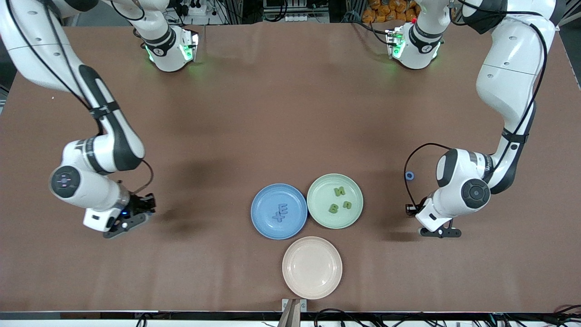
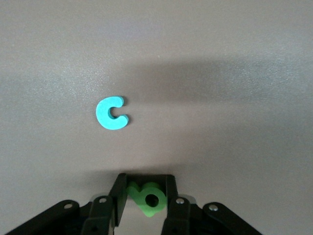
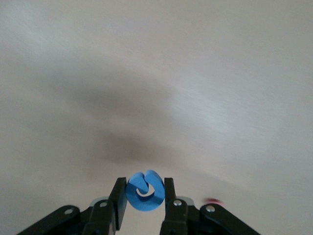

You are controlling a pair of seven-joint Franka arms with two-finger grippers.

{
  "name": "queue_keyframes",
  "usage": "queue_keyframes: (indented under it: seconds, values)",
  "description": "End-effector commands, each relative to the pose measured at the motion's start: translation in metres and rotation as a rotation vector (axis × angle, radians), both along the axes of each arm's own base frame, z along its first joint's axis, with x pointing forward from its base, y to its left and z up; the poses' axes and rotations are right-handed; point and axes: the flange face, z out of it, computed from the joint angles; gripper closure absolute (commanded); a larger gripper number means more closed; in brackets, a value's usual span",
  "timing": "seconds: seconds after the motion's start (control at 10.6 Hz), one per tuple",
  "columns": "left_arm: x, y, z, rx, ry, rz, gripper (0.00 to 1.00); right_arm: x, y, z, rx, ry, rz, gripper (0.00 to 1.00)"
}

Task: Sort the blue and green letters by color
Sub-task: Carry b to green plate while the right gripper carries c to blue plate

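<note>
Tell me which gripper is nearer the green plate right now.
Left. The left gripper, shut on a green letter, sits toward its own end of the table from the green plate. The right gripper, holding a blue letter, is past the blue plate.

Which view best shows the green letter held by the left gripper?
The left wrist view: the green letter sits clamped between the left gripper's fingers. In the front view the arm hides it; the right wrist view lacks it.
</note>
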Motion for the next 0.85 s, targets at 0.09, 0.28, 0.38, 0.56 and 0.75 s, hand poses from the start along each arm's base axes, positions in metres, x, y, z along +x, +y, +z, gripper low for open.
queue_keyframes:
  seconds: [0.09, 0.28, 0.38, 0.56, 0.75]
  values:
    - [0.003, -0.002, 0.003, -0.007, -0.011, 0.019, 1.00, -0.004, 0.085, 0.017, 0.090, 0.075, -0.254, 1.00]
    - [0.009, -0.003, 0.016, -0.013, -0.034, 0.024, 1.00, -0.009, 0.131, 0.020, 0.211, 0.134, -0.388, 1.00]
    - [0.010, -0.007, 0.021, -0.019, -0.042, 0.018, 1.00, -0.013, 0.158, 0.019, 0.249, 0.164, -0.454, 1.00]
    - [0.008, -0.028, 0.028, -0.025, -0.051, -0.005, 1.00, -0.017, 0.221, 0.024, 0.263, 0.173, -0.544, 1.00]
    - [0.006, -0.060, 0.037, -0.025, -0.067, 0.019, 1.00, -0.018, 0.255, 0.019, 0.284, 0.171, -0.610, 1.00]
